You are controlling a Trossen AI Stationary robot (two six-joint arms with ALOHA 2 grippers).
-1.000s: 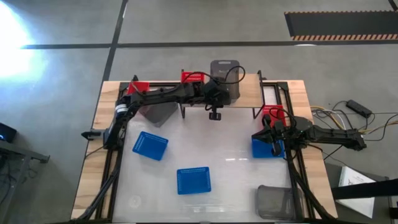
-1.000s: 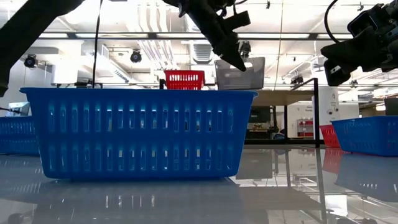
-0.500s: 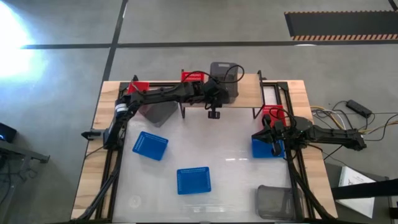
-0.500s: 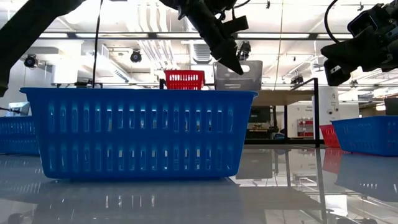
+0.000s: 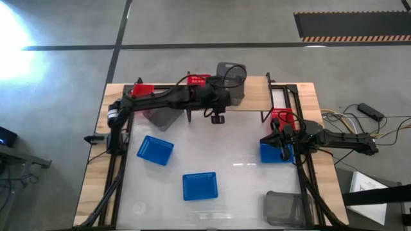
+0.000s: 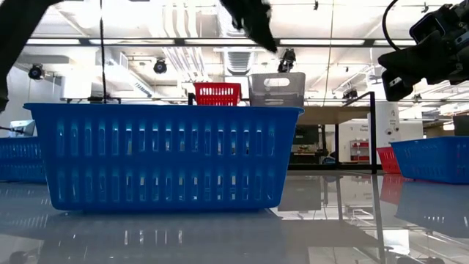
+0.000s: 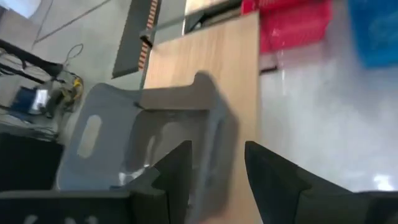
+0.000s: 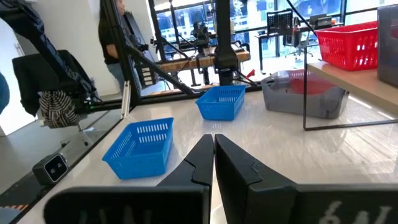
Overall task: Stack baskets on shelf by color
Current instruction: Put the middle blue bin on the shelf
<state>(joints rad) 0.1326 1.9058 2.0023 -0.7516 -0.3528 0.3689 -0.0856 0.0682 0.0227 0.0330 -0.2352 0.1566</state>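
Note:
A light-wood shelf [image 5: 253, 96] stands along the table's far edge. On it a grey basket [image 5: 231, 86] [image 6: 277, 89] [image 7: 143, 143] stands upright on its base, with a red basket [image 5: 198, 79] [image 6: 218, 94] to its left. My left gripper [image 5: 223, 97] [image 7: 217, 165] hangs open just above the grey basket's near rim, clear of it. My right gripper [image 5: 282, 144] [image 8: 213, 149] hovers shut above a blue basket [image 5: 271, 154] at the table's right edge.
Two blue baskets [image 5: 155, 149] [image 5: 200, 186] sit on the white tabletop. A tilted grey basket [image 5: 160, 117] and a red one [image 5: 142, 90] lie at the far left. Another red basket [image 5: 280, 117] and a grey one [image 5: 286, 208] are on the right. A person [image 8: 115, 31] stands beyond the table.
My left gripper has opened and let go of the grey basket, then risen and drawn back a little toward the table's left. The grey basket, tilted in the hold a second ago, now stands level on the shelf.

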